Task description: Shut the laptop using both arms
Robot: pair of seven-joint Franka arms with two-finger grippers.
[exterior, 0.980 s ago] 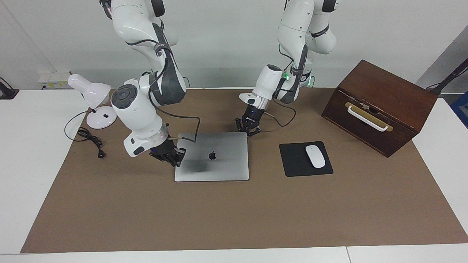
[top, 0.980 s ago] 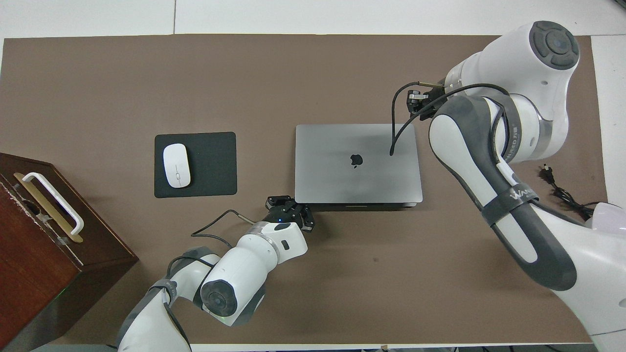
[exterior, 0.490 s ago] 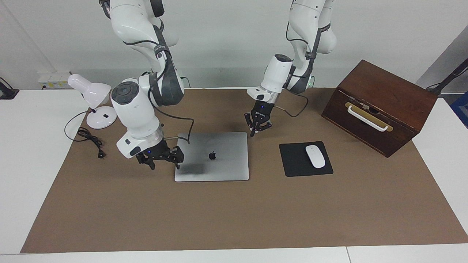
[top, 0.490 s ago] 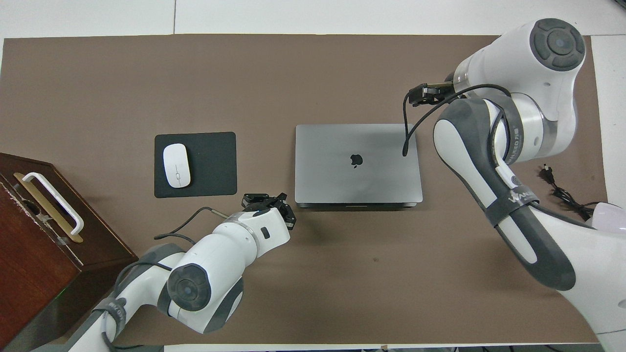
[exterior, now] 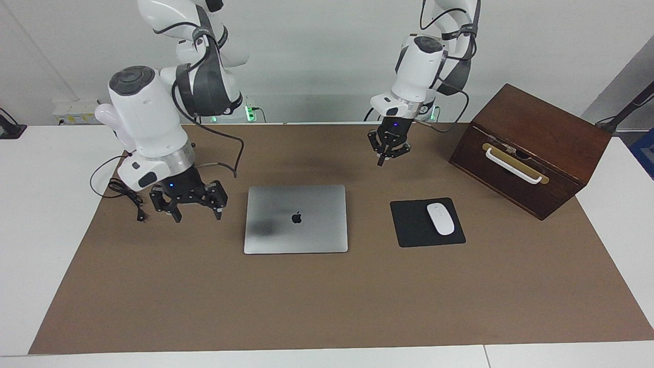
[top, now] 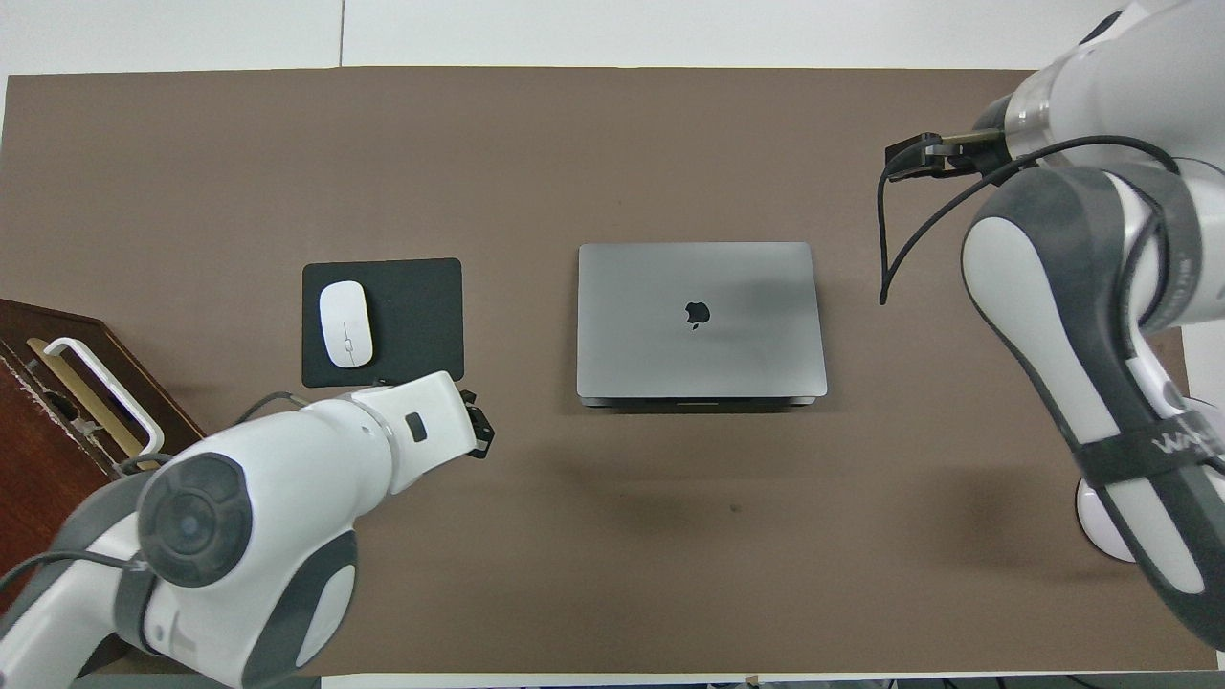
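The right gripper (exterior: 196, 214) hangs raised with jaws wide, the closed laptop (exterior: 296, 219) beside it. The left gripper (exterior: 380, 162), pinched empty, hovers near the pad (exterior: 411, 230).

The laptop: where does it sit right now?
The laptop lies closed and flat on the brown mat near the table's middle, beside the black mouse pad, which lies toward the left arm's end.
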